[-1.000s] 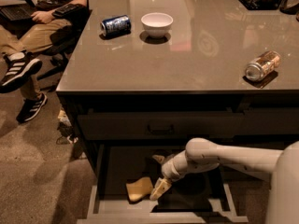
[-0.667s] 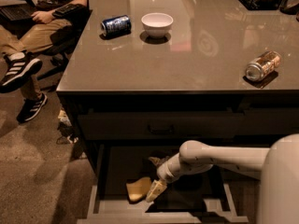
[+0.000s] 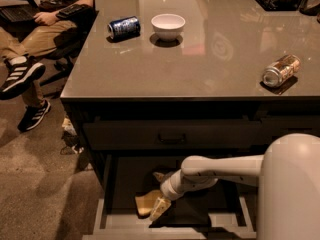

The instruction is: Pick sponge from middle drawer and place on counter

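1. The sponge [image 3: 146, 204] lies flat on the floor of the open middle drawer [image 3: 127, 176], in its near-left part, close to the near wall.
2. It looks like a soft, light block with rounded corners. I judge it will squash under the fingers and weigh almost nothing, so it cannot break. It can, however, bend and slide out if only a corner is caught.
3. The best place to take it is probably across its short width, near the middle, with the fingers pressed down to the drawer floor so that both sides are held.
4. The hand [image 3: 160, 192] is inside the drawer, just right of the sponge and pointing down and to the left. It looks open: one pale finger [image 3: 161, 207] is at the near-right edge of the sponge and seems to touch it, and the other finger is farther back, apart from it. The sponge is not yet gripped.
5. The arm [image 3: 225, 168] reaches in from the right, under the closed upper drawer [image 3: 171, 137] with its small bar handle. In my judgement the lift should go straight up first, so that the sponge does not catch on that front.
6. Above is the tabletop [image 3: 200, 59]. On it are a white bowl [image 3: 168, 26] and a blue can [image 3: 123, 27] on its side at the far left, and a tan can [image 3: 281, 70] lies at the right. The bare middle between them seems a good place for the sponge.
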